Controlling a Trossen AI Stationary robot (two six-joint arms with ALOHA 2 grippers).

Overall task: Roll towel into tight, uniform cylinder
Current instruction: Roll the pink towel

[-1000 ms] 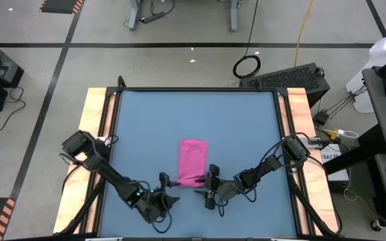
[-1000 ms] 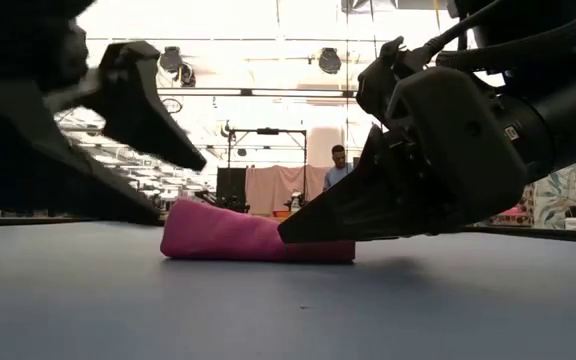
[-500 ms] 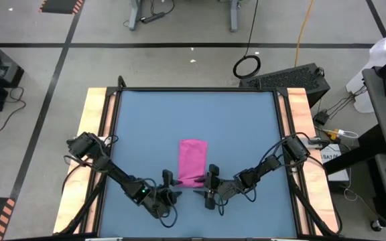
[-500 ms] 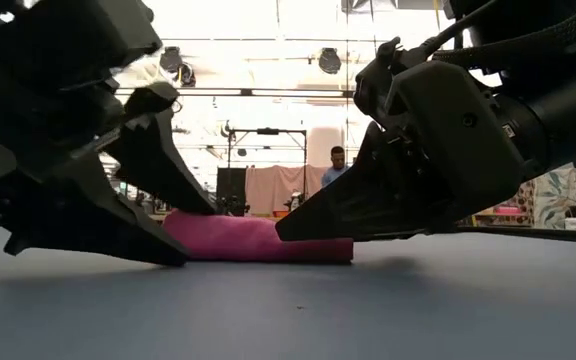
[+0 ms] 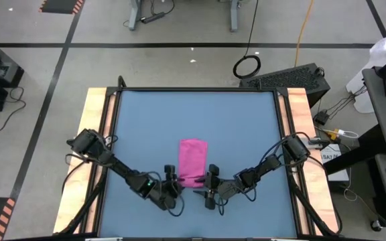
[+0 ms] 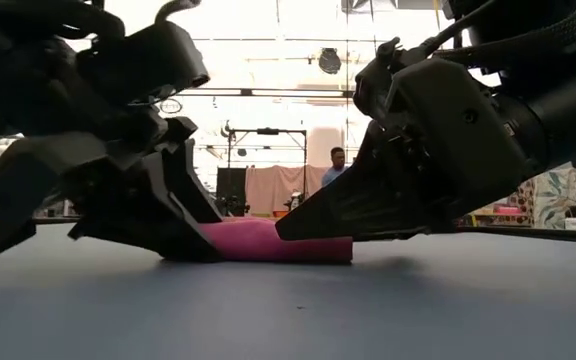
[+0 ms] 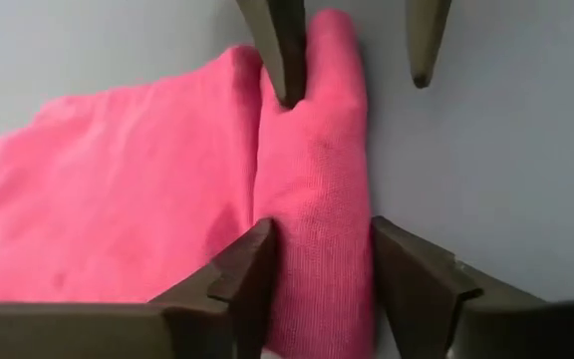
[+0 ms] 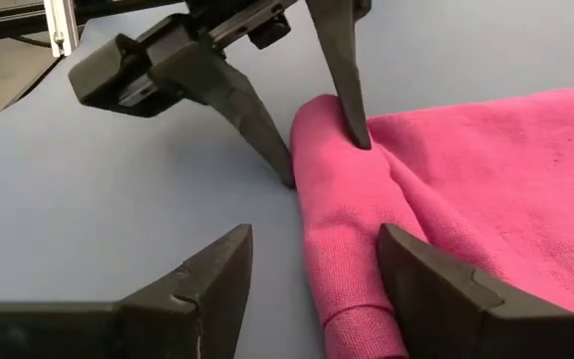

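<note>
Soft, nubbly magenta towel [image 5: 193, 161] lies near the middle of the blue desk [image 5: 146, 127], toward its front edge, its near end curled into a plump rolled fold, the rest flat and lightly creased. The left end effector [image 7: 322, 264] sits at one end of that fold, dark tapered fingers [image 7: 249, 274] straddling the roll and touching its sides. The right end effector [image 8: 312, 284] sits at the opposite end, fingers wide apart, one on bare desk, the other on the cloth. A person [image 6: 338, 165] stands far behind.
</note>
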